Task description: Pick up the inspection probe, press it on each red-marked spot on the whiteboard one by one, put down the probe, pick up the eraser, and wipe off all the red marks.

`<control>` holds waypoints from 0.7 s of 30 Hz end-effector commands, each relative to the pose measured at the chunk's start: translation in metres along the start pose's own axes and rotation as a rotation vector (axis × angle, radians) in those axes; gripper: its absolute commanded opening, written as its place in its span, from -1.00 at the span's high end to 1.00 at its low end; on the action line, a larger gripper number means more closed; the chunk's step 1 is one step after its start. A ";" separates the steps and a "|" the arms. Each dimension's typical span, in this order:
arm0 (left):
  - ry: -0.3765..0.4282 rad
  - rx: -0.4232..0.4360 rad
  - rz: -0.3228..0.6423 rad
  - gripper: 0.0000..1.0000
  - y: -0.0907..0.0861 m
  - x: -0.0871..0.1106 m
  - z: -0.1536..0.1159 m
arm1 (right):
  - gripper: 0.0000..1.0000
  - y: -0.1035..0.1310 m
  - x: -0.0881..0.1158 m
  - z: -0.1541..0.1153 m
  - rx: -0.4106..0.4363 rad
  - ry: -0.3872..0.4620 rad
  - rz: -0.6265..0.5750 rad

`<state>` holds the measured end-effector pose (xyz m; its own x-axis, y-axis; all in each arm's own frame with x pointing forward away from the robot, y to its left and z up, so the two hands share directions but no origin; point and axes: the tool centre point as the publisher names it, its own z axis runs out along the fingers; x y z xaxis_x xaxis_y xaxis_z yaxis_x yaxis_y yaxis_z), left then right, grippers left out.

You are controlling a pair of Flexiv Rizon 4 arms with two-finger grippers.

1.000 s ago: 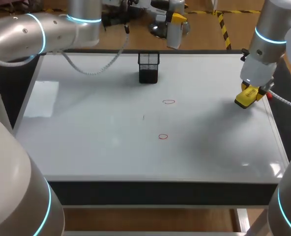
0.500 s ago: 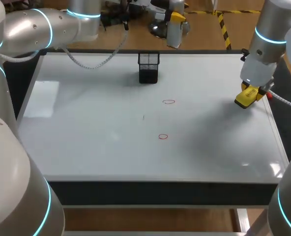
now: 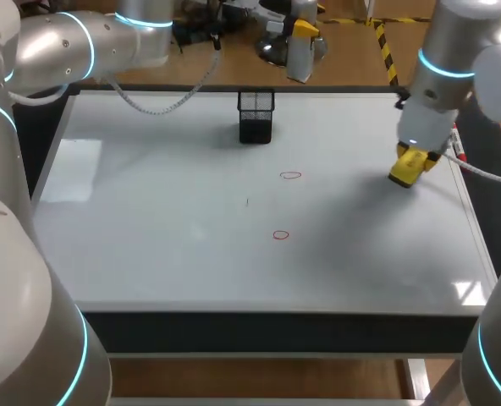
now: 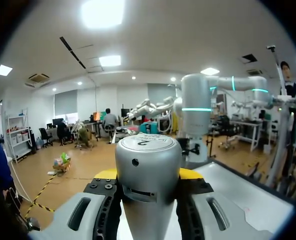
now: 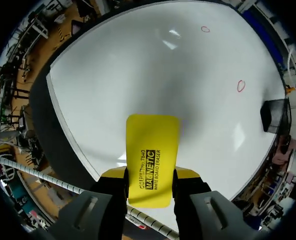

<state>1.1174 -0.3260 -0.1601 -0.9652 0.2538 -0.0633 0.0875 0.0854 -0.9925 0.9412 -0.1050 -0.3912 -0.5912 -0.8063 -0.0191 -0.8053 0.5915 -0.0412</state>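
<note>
- Left arm: fat silver-grey tubes, glowing cyan ring at the joint, pale cable looping off it.
- Right arm: same silver shell, cyan ring, white cable.
- Left gripper: grey finger blocks with oval slots, yellow tips, black plate with screws.

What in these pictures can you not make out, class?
Holder contents: head view, dark mesh hides them.
Speck on the board: head view, too small to name.
Eraser underside: right wrist view, turned away.
Most of the board: left wrist view, a silver cylinder blocks it.
</note>
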 end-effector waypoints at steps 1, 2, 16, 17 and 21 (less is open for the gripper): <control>0.005 0.001 -0.001 1.00 0.000 -0.002 0.000 | 1.00 0.017 -0.026 0.000 0.011 0.041 -0.066; 0.005 0.001 -0.001 1.00 0.000 -0.002 0.000 | 1.00 0.022 -0.032 -0.001 0.018 0.051 -0.089; 0.005 0.001 -0.001 1.00 0.000 -0.002 0.000 | 1.00 0.089 -0.138 0.004 0.048 0.051 -0.426; 0.005 0.001 -0.001 1.00 0.000 -0.002 0.000 | 1.00 0.093 -0.143 0.005 0.046 0.051 -0.440; 0.005 0.001 -0.001 1.00 0.000 -0.002 0.000 | 1.00 0.107 -0.164 0.010 0.048 0.061 -0.511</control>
<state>1.1177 -0.3263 -0.1604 -0.9651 0.2544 -0.0627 0.0869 0.0850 -0.9926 0.9445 0.0709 -0.3960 -0.1267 -0.9919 -0.0053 -0.9884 0.1267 -0.0839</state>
